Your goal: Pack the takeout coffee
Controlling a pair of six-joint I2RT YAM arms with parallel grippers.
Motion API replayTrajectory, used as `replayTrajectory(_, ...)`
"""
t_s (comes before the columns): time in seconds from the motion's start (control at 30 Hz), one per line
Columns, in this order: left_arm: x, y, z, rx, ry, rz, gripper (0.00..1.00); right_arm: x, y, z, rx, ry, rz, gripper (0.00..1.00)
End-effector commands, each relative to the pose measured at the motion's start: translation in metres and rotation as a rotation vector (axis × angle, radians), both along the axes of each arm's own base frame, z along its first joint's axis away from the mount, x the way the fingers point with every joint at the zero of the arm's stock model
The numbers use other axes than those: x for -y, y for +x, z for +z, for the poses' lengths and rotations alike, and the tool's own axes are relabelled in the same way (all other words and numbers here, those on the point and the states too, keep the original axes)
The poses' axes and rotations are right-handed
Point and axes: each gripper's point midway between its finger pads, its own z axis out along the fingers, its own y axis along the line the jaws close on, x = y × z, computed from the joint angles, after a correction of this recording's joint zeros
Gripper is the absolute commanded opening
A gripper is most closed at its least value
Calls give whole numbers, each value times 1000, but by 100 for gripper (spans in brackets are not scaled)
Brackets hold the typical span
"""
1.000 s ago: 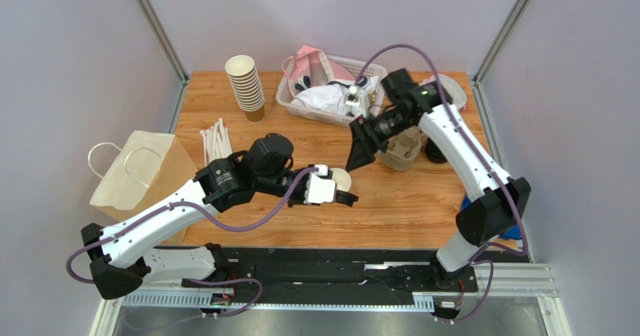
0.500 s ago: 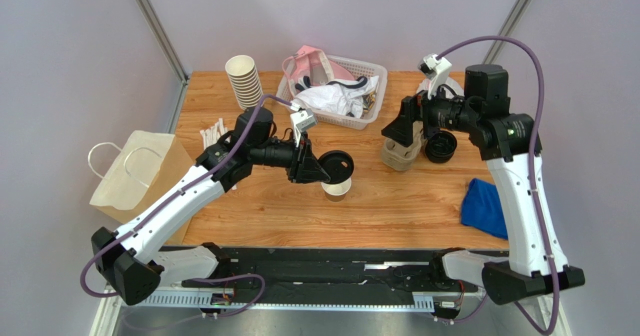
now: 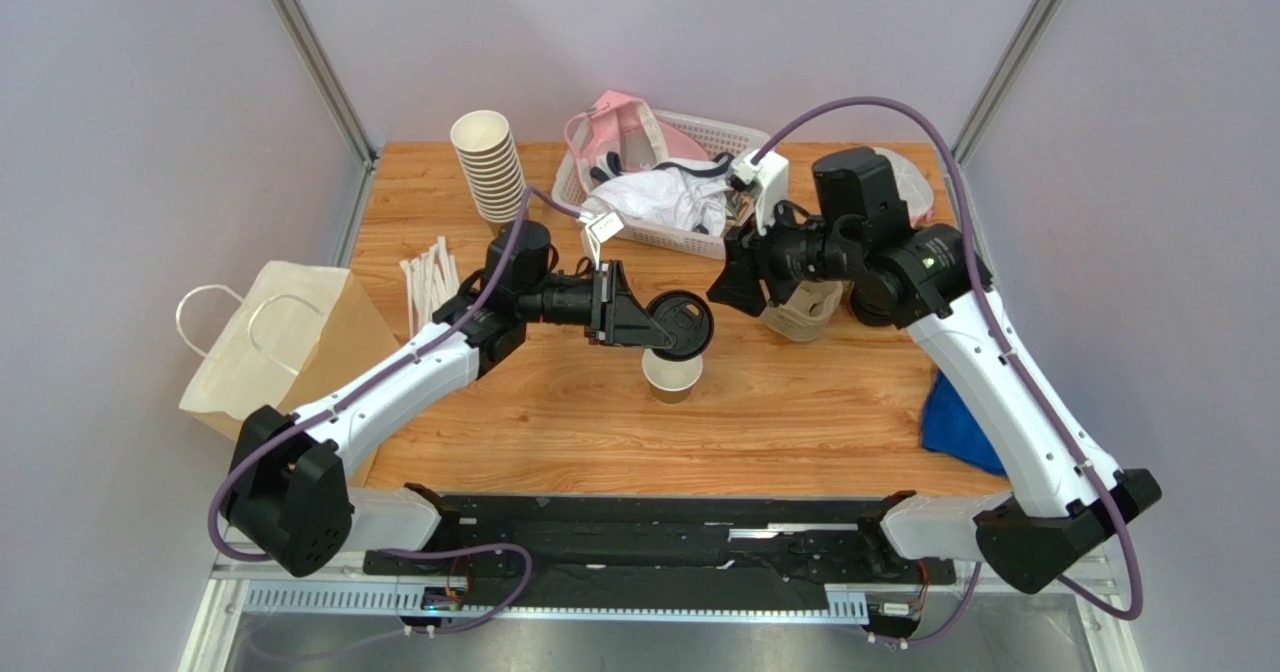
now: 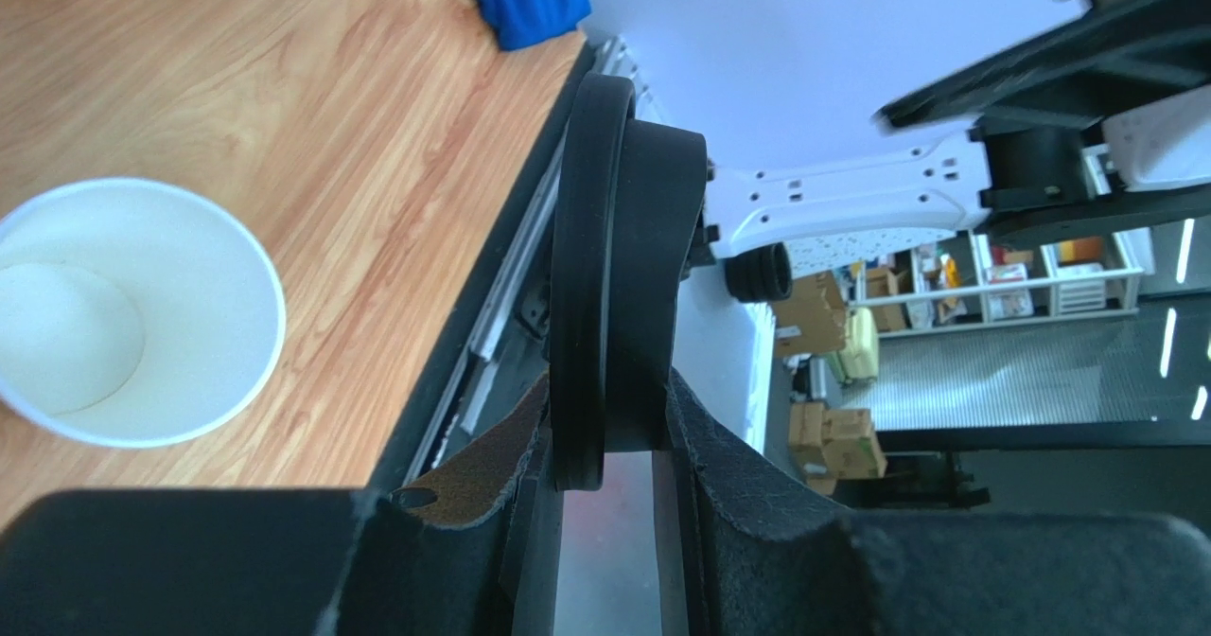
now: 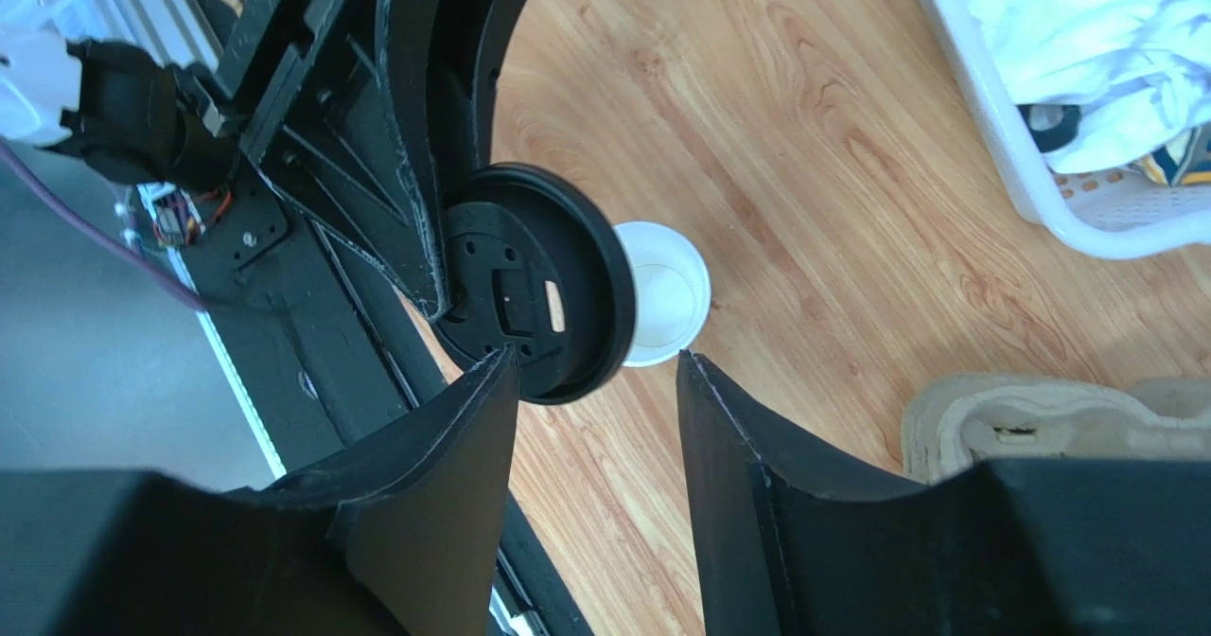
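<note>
Left wrist: our left gripper (image 4: 609, 412) pinches the stiff lid (image 4: 614, 239) edge-on; the cup (image 4: 128, 310) beside it looks flimsy, so we'd grip mid-wall, gently. Right gripper (image 5: 590, 369) spread.

Top view: bright, flat, diffuse overhead light. Only soft, faint shadows under the arms on the desk (image 3: 781, 402). No glare, sharp throughout; enclosure posts splay outward toward the frame edges.

Left wrist: fingers (image 4: 796, 551) of the left gripper (image 4: 604, 409) near-black and out of focus. Black lid (image 4: 611, 239) fairly crisp. Background bright, white wall close to blown out.

Right wrist: right gripper (image 5: 590, 381) fingers (image 5: 427, 523) underexposed and soft. Wood grain sharp. Cup (image 5: 668, 295) interior and basket (image 5: 1137, 225) near clipping.
</note>
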Motion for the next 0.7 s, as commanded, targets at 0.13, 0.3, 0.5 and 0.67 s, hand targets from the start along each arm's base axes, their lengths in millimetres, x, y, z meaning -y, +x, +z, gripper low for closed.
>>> replayTrajectory(0.13,5,2,22,-4,-109,-25,0,-19,-2,-17,76,-122,49,37)
replayTrajectory(0.3,4,1,24,-5,-114,-32,0,-22,5,-21,103,-173,35,35)
replayTrajectory(0.5,3,-3,26,-4,-125,-39,0,-24,6,-32,137,-244,42,34)
replayTrajectory(0.67,3,-4,29,0,-139,-44,0,-25,7,-31,146,-249,40,22)
